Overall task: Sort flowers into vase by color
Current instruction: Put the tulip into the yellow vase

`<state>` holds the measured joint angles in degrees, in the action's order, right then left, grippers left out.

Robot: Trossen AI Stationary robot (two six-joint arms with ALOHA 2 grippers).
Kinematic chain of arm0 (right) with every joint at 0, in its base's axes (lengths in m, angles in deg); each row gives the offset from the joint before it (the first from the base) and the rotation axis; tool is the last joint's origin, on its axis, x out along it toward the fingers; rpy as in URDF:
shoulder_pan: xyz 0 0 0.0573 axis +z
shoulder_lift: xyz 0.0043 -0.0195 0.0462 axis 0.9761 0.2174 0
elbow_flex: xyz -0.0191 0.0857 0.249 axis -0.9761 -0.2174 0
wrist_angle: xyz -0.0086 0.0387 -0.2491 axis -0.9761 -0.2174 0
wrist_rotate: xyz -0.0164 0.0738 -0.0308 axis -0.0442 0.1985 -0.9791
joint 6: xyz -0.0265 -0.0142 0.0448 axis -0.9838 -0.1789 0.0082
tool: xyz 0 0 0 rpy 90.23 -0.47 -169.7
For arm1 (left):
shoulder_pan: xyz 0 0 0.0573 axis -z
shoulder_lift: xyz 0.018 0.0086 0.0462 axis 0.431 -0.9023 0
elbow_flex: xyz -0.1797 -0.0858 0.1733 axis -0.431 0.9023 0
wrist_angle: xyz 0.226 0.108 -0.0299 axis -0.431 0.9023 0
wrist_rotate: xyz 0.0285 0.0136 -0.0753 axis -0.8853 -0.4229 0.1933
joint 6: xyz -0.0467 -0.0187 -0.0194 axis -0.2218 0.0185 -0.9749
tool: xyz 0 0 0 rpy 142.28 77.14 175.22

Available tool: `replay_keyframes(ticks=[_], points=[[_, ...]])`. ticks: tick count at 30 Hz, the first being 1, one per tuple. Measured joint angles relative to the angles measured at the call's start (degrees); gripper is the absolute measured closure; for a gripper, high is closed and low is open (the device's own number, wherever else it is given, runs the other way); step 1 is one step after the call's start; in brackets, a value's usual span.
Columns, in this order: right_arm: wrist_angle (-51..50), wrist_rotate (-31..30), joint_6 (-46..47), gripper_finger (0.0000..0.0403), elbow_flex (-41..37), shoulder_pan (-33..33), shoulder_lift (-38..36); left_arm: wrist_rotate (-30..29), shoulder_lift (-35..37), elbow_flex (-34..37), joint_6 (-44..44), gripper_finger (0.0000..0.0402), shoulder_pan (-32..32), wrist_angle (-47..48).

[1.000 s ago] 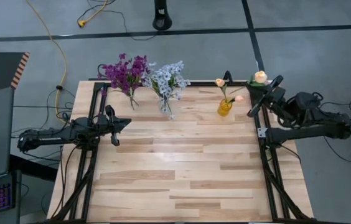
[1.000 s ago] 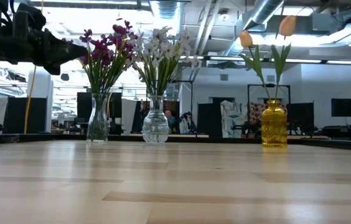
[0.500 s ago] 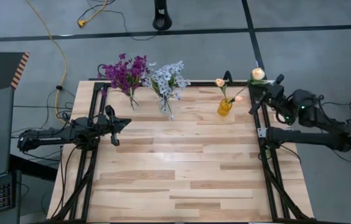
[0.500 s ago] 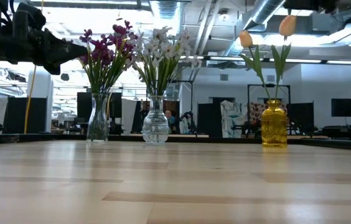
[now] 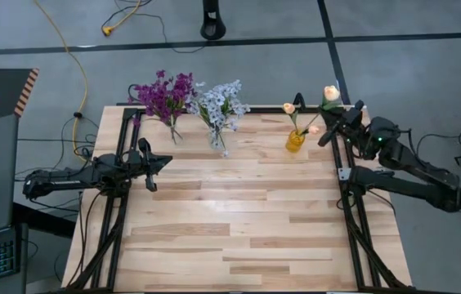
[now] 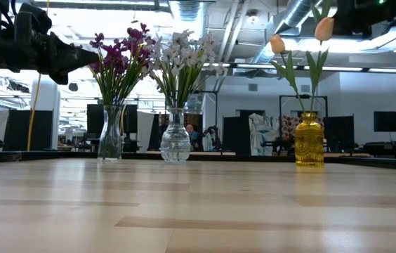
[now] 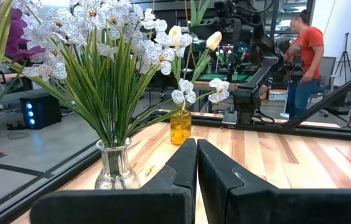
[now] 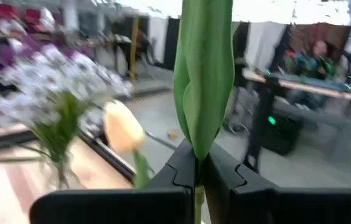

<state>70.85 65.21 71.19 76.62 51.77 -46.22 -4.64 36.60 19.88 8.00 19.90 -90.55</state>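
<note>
My right claw (image 5: 334, 122) is clamped on the green stem of a peach-cream tulip (image 5: 330, 94), held up over the table's far right corner, near the small amber glass vase (image 5: 295, 140) that already holds two peach buds. My left claw (image 5: 163, 162) hangs clenched and empty by the left edge. The wide pale wooden tabletop (image 5: 239, 229) lies bare in front of me.
</note>
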Motion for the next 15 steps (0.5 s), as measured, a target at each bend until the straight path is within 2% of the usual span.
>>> replay_keyframes(ticks=[4, 15], points=[[4.85, 1.71, 0.41, 0.0362, -2.27, -1.73, 0.29, 0.00, -0.01, 0.00, 0.00, 0.0401, 0.00, 0.00], [8.91, 3.35, 2.91, 0.0362, -7.11, -4.15, 0.38, 0.00, -0.01, 0.02, 0.04, 0.0401, 0.00, 0.02]])
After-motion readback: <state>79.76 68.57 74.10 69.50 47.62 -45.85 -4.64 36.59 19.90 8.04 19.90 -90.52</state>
